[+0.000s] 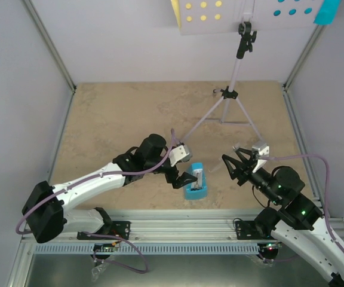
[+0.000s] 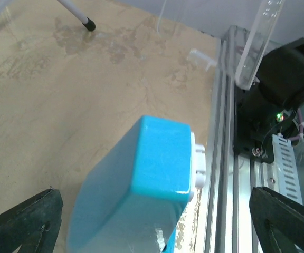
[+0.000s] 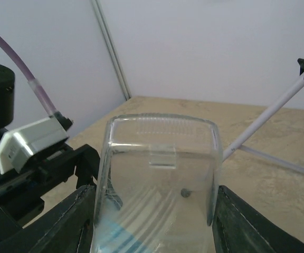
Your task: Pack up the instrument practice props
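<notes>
The lilac music stand (image 1: 232, 95) stands on its tripod at the back right. Its holed desk (image 1: 243, 15) is at the top edge, with the yellow sheet (image 1: 176, 12) on its left and the cyan sheet (image 1: 327, 11) on its right. The blue metronome (image 1: 197, 184) lies near the table's front edge. My left gripper (image 1: 187, 177) is open, one finger on either side of the metronome (image 2: 157, 163), not touching it. My right gripper (image 1: 232, 164) is shut on a clear plastic cover (image 3: 160, 174), held just right of the metronome.
An aluminium rail (image 1: 178, 224) runs along the near edge, close beside the metronome (image 2: 223, 158). White walls and metal posts enclose the table. A tripod foot (image 2: 88, 23) rests on the tabletop behind the metronome. A tripod leg (image 3: 268, 118) slants beyond the cover.
</notes>
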